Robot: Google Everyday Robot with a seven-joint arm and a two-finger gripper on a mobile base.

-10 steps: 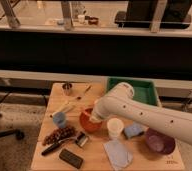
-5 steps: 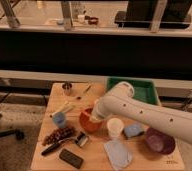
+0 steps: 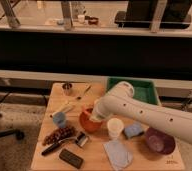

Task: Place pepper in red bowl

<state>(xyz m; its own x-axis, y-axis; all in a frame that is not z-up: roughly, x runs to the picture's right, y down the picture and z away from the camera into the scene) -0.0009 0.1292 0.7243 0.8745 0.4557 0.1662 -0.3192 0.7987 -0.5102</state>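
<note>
The white arm (image 3: 154, 112) reaches in from the right and bends down over the middle of the wooden table (image 3: 96, 155). Its jaws (image 3: 95, 118) sit low over the red bowl (image 3: 88, 122), just at the bowl's right side; the arm's bulk hides them, so I cannot tell whether they are apart or together, nor whether they hold anything. The pepper is not to be made out.

The red bowl stands near the table's centre. Just right of it is a white cup (image 3: 115, 128), then a blue sponge (image 3: 133, 131) and, further right, the purple bowl (image 3: 159, 141). A green tray (image 3: 145, 88) lies at the far right. Left of the red bowl stands a small blue cup (image 3: 59, 119), with grapes (image 3: 59, 134) nearer; a grey cloth (image 3: 117, 153) lies at the near edge, to the bowl's right.
</note>
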